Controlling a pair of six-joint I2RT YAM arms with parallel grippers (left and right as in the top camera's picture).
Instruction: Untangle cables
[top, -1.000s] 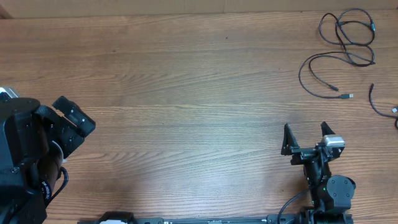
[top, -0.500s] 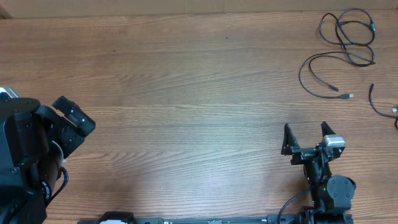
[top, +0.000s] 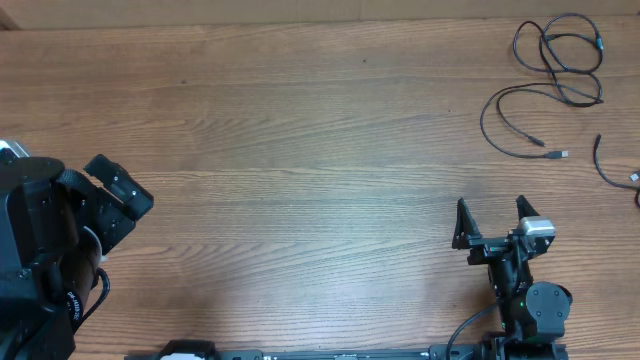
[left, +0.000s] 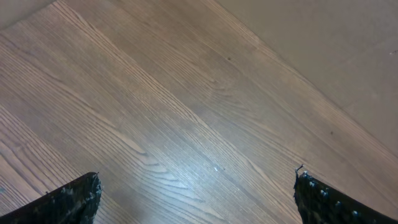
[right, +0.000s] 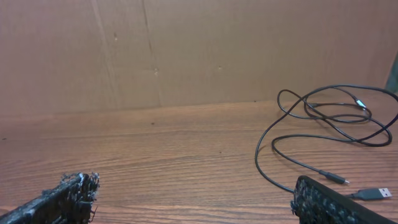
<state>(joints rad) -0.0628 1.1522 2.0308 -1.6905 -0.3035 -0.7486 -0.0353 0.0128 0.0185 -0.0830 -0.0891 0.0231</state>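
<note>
Cables (top: 545, 88) lie in a loose tangle at the far right corner of the table (top: 300, 130). 2 silver-tipped plugs trail out on the side nearest the right claw (top: 490, 208). That claw sits near the front edge with its 2 fingers spread wide apart, holding nothing. The cables are well ahead of it and off to its right, not touching it. In the right wrist view the cables (right: 339, 121) loop across the wood beyond the right finger. The left claw (top: 135, 212) is at the far left edge, well apart from the cables, its fingers likewise spread and empty above the wood.
</note>
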